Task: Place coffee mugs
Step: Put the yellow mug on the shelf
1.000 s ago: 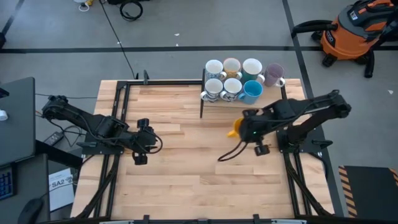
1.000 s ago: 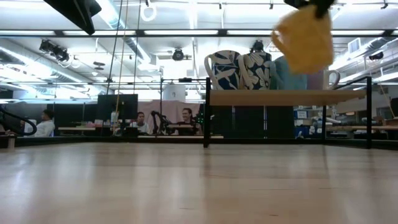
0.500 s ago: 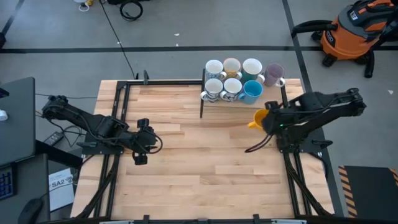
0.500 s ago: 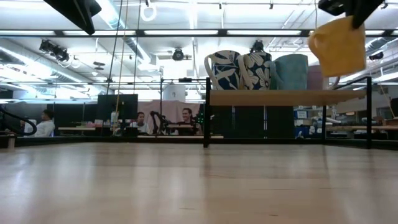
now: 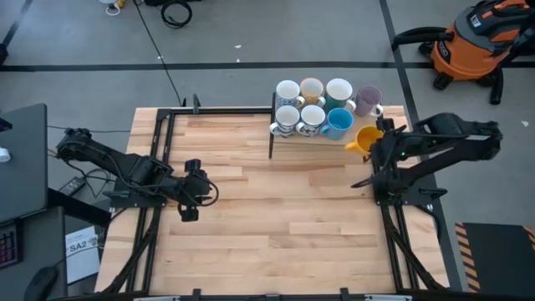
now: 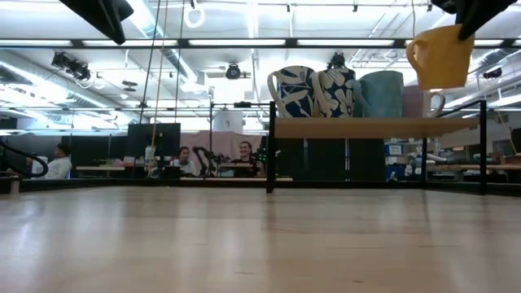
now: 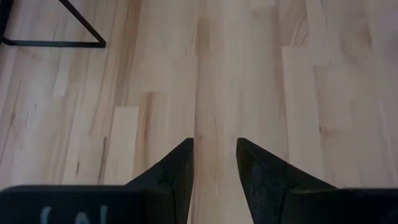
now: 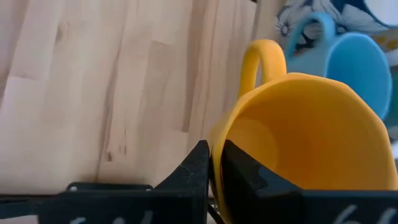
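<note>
Above the table's right rear edge, the right gripper [image 5: 374, 144] clamps the rim of the yellow mug [image 5: 364, 139], held aloft just beside the blue mug [image 5: 338, 122] on the shelf [image 6: 374, 127]. Left gripper [image 5: 199, 185] rests mid-left, fingers parted, empty. No legible labels.

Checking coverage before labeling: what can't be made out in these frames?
- Yellow mug: high view, right gripper covers part; low view, top cut by the edge.
- Rear mugs on the shelf: low view, hidden behind the front row.
- Left gripper: missing from low view.
- People in the background: too small.
</note>
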Robot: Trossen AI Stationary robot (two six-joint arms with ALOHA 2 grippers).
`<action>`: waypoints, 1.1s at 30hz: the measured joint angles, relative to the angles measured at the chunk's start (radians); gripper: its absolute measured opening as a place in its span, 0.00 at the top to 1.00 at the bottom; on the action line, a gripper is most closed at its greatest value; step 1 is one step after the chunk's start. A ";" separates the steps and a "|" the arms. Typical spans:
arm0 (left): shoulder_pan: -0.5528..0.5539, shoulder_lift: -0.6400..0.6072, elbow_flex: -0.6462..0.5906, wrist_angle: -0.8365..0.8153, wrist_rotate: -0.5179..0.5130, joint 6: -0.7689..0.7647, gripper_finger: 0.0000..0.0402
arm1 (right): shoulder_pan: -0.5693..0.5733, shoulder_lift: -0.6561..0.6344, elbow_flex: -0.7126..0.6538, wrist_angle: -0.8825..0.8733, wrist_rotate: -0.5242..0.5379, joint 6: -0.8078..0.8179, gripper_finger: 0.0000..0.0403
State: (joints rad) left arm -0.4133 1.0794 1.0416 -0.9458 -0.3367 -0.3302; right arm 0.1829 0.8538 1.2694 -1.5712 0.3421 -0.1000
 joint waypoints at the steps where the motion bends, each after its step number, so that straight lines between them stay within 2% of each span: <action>1: 0.000 0.000 0.000 0.003 0.000 0.000 0.68 | -0.010 -0.006 0.000 -0.001 0.005 -0.002 0.91; 27: 0.000 0.000 0.000 0.007 0.000 0.000 0.68 | -0.232 -0.044 -0.003 0.002 0.003 -0.289 0.90; 33: 0.000 0.000 0.000 0.007 0.000 0.000 0.68 | -0.267 -0.058 -0.110 0.060 0.001 -0.325 0.90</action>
State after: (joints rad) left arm -0.4133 1.0794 1.0416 -0.9383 -0.3367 -0.3298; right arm -0.0840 0.7961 1.1592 -1.5113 0.3429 -0.4255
